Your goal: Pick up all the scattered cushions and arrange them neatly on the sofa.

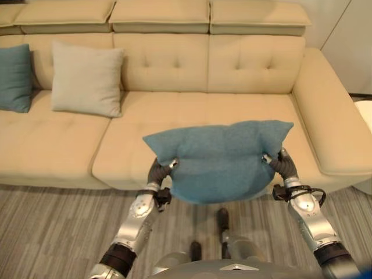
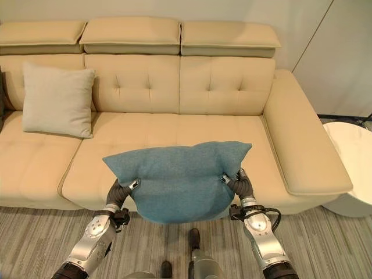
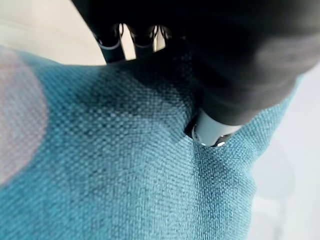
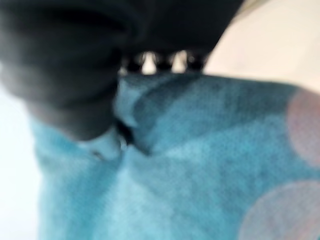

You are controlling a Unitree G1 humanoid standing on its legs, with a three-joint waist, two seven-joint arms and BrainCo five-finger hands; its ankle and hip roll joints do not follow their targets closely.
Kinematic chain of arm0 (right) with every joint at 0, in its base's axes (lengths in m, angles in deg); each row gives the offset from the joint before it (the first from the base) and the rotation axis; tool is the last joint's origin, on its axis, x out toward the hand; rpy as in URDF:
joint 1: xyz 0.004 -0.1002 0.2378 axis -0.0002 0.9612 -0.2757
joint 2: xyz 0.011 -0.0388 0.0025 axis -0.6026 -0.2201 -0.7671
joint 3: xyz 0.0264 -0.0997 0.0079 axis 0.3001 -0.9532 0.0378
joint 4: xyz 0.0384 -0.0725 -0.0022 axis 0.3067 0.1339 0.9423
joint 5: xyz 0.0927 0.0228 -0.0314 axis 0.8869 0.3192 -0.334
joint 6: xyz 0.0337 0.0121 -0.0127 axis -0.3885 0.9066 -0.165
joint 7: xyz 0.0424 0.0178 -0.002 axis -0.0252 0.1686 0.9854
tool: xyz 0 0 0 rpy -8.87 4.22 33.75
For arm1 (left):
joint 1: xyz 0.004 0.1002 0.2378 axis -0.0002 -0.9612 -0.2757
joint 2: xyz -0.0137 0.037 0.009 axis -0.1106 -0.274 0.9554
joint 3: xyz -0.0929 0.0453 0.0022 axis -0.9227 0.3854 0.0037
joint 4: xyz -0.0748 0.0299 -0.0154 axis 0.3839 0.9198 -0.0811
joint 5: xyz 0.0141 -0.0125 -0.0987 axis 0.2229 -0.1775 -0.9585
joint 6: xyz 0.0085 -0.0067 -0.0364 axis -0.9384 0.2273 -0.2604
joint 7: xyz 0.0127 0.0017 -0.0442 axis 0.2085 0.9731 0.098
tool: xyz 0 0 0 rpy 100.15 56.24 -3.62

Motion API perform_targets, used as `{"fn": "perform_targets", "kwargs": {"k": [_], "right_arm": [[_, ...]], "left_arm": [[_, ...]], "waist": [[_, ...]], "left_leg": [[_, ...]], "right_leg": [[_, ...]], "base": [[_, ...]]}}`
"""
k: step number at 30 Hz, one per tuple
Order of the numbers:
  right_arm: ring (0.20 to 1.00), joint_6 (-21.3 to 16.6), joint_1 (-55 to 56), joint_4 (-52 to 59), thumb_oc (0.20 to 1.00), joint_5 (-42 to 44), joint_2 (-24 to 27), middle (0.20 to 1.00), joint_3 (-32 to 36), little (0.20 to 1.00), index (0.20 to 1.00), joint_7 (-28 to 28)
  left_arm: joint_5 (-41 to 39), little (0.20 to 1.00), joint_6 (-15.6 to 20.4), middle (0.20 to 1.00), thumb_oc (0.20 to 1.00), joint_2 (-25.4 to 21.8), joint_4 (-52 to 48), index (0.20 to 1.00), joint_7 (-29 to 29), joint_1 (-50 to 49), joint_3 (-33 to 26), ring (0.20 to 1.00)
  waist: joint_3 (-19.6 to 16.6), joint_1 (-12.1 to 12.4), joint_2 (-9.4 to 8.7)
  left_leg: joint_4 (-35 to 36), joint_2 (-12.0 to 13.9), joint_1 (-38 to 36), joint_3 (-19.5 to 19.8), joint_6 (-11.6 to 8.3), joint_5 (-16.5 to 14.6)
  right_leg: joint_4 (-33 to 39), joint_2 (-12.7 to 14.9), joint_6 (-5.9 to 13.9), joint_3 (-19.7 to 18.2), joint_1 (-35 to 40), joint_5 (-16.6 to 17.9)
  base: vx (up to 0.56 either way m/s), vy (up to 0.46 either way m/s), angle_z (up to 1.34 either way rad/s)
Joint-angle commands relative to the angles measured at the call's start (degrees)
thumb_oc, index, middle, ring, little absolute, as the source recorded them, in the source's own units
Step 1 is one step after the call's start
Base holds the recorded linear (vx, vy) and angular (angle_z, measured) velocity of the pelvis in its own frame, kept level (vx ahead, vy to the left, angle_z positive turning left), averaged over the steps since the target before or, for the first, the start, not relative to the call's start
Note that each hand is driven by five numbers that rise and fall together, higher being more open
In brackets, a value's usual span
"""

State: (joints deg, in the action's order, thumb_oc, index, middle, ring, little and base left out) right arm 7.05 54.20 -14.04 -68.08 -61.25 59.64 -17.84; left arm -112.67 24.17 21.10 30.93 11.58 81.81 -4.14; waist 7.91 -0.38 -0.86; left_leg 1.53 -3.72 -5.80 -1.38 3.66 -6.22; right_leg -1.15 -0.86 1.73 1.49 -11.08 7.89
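— Teal cushion (image 1: 218, 160): where is it?
— Held up over the front edge of the beige sofa (image 1: 244, 75), between both hands. The left hand (image 1: 163, 170) pinches its left side and the right hand (image 1: 278, 161) its right, thumbs pressed into the cloth.
— Any others?
— A cream cushion (image 1: 86, 79) and another teal cushion (image 1: 14, 77) lean against the sofa back
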Motion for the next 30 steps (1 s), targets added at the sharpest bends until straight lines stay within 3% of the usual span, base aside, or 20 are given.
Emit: {"fn": "perform_targets", "kwargs": {"k": [1, 2, 3, 5, 6, 8, 9, 11, 12, 13, 17, 22, 25, 30], "right_arm": [[0.200, -5.5, -3.9, 4.6, 0.200, 2.1, -0.6, 0.200, 3.2, 0.200, 0.200, 0.9], [0.200, -5.6, -3.9, 4.9, 0.200, 2.5, -0.2, 0.200, 3.4, 0.200, 0.200, 0.7], [0.200, -5.9, -4.1, 5.3, 0.200, 3.0, 0.5, 0.200, 3.4, 0.200, 0.200, 0.3], [0.200, -5.7, -4.2, 5.3, 0.200, 3.1, 0.7, 0.200, 3.4, 0.200, 0.200, 0.2], [0.200, -5.5, -4.3, 5.3, 0.200, 3.3, 1.0, 0.200, 3.4, 0.200, 0.200, 0.2], [0.200, -5.4, -4.1, 5.5, 0.200, 3.8, 1.2, 0.200, 3.8, 0.200, 0.200, 0.4], [0.200, -5.4, -3.6, 5.3, 0.200, 4.0, 1.5, 0.200, 4.3, 0.200, 0.200, 0.3], [0.200, -5.4, -3.5, 5.3, 0.200, 4.0, 1.5, 0.200, 4.3, 0.200, 0.200, 0.3], [0.200, -5.1, -3.7, 4.5, 0.200, 3.5, 1.4, 0.200, 4.5, 0.200, 0.200, -0.8], [0.200, -5.0, -3.6, 4.4, 0.200, 3.4, 1.1, 0.200, 4.7, 0.200, 0.200, -0.8], [0.200, -4.8, -2.6, 4.7, 0.200, 2.6, 0.3, 0.200, 5.1, 0.200, 0.200, -0.3], [0.200, -4.6, -4.1, 4.6, 0.200, 1.6, -0.5, 0.200, 4.5, 0.200, 0.200, 0.0], [0.200, -4.6, -6.0, 4.1, 0.200, 1.8, -1.4, 0.200, 3.9, 0.200, 0.200, 0.4], [0.200, -4.5, -5.9, 4.2, 0.200, 1.8, -1.4, 0.200, 4.0, 0.200, 0.200, 1.4]], "left_arm": [[-0.4, 0.200, 4.5, 0.200, 0.200, 0.5, -4.9, 0.200, 3.7, 3.9, 1.1, 0.200], [-0.7, 0.200, 4.3, 0.200, 0.200, 0.6, -4.6, 0.200, 3.6, 4.4, 1.4, 0.200], [-0.7, 0.200, 4.2, 0.200, 0.200, 0.8, -4.5, 0.200, 3.6, 4.7, 2.0, 0.200], [-0.7, 0.200, 4.0, 0.200, 0.200, 0.8, -4.5, 0.200, 3.7, 4.8, 2.2, 0.200], [-1.0, 0.200, 3.9, 0.200, 0.200, 0.8, -4.6, 0.200, 3.9, 5.0, 2.3, 0.200], [-0.9, 0.200, 3.4, 0.200, 0.200, 1.1, -4.4, 0.200, 4.3, 5.1, 2.5, 0.200], [-0.7, 0.200, 3.3, 0.200, 0.200, 1.2, -4.3, 0.200, 4.3, 5.2, 2.9, 0.200], [-0.7, 0.200, 3.3, 0.200, 0.200, 1.2, -4.3, 0.200, 4.3, 5.2, 2.9, 0.200], [-1.1, 0.200, 3.2, 0.200, 0.200, 1.3, -4.4, 0.200, 3.6, 5.8, 3.5, 0.200], [-1.3, 0.200, 3.3, 0.200, 0.200, 1.2, -4.4, 0.200, 3.7, 6.0, 3.5, 0.200], [-0.9, 0.200, 3.2, 0.200, 0.200, 1.2, -4.2, 0.200, 4.1, 6.2, 3.9, 0.200], [-0.1, 0.200, 3.3, 0.200, 0.200, -0.5, -5.2, 0.200, 4.1, 7.2, 3.8, 0.200], [0.1, 0.200, 3.5, 0.200, 0.200, -2.1, -6.1, 0.200, 4.2, 7.3, 2.7, 0.200], [0.6, 0.200, 3.6, 0.200, 0.200, -2.7, -6.2, 0.200, 4.7, 6.6, 1.7, 0.200]], "waist": [[-3.8, -0.3, -0.87], [-3.3, -0.4, -1.10], [-1.8, -0.3, -0.90], [-1.4, -0.5, -0.90], [-1.1, -0.6, -1.22], [-1.3, -1.1, -2.14], [-1.8, -1.7, -2.43], [-1.7, -1.8, -2.66], [-1.8, -2.3, -2.40], [-2.0, -2.4, -2.12], [-3.1, -2.6, -1.78], [-3.9, -1.3, -1.96], [-3.1, -0.8, -1.83], [-3.0, 0.1, -1.20]], "left_leg": [[-16.6, 1.2, 6.4, -1.1, -1.49, -5.3], [-25.4, 2.6, 11.0, -1.6, -2.41, -3.6], [-35.6, 4.3, 16.3, -1.8, -2.13, -1.6], [-38.1, 4.9, 18.7, -2.0, -1.75, -1.8], [-36.9, 4.7, 19.5, -2.4, -1.26, -2.7], [-28.1, 3.2, 18.6, -2.3, -0.38, -5.4], [-17.4, 2.2, 17.5, -0.8, -0.76, -3.7], [-15.9, 1.9, 16.8, -0.7, -0.74, -2.9], [-4.2, 1.4, 17.1, 2.1, -1.96, 2.1], [-1.8, 1.4, 16.2, 3.0, -2.11, 3.1], [-0.2, 1.2, 13.9, 2.7, -1.78, 4.1], [-3.5, 0.3, 12.0, -0.3, 0.76, 0.1], [-5.3, 0.3, 11.0, -2.9, 2.43, -2.3], [-5.2, 0.5, 10.7, -3.3, 3.29, -3.2]], "right_leg": [[2.2, -1.8, 0.73, -0.7, 6.1, -9.2], [2.7, -2.0, -0.49, 0.0, 6.9, -9.3], [3.2, -3.3, -2.44, 0.9, 8.3, -10.6], [3.3, -3.4, -2.92, 1.4, 8.5, -11.0], [3.3, -3.1, -2.90, 1.6, 8.7, -11.2], [3.5, -1.7, -2.19, 2.0, 9.0, -11.8], [3.6, -0.8, -1.90, 2.7, 9.0, -12.0], [3.5, -0.6, -1.86, 2.8, 9.1, -12.1], [3.3, -0.4, -2.10, 4.0, 9.6, -13.1], [3.1, -0.6, -1.97, 3.8, 10.0, -13.5], [2.6, 0.1, -1.46, 3.3, 11.5, -14.3], [-1.6, 2.7, 0.59, 1.6, 11.1, -14.9], [-9.5, 3.8, 2.82, 0.6, 7.7, -13.5], [-6.8, 4.6, 2.89, 1.2, 6.2, -11.8]], "base": [[0.10, -0.213, 0.48], [0.09, -0.249, 0.51], [0.10, -0.295, 0.54], [0.06, -0.124, 0.27], [0.07, -0.026, -0.02], [0.17, 0.020, 0.17], [0.17, 0.058, 0.32], [0.13, 0.080, 0.31], [0.25, 0.196, 0.22], [0.25, 0.197, 0.19], [0.31, 0.283, -0.04], [0.25, 0.312, -0.51], [0.18, 0.297, -0.65], [0.08, 0.081, -0.27]]}}
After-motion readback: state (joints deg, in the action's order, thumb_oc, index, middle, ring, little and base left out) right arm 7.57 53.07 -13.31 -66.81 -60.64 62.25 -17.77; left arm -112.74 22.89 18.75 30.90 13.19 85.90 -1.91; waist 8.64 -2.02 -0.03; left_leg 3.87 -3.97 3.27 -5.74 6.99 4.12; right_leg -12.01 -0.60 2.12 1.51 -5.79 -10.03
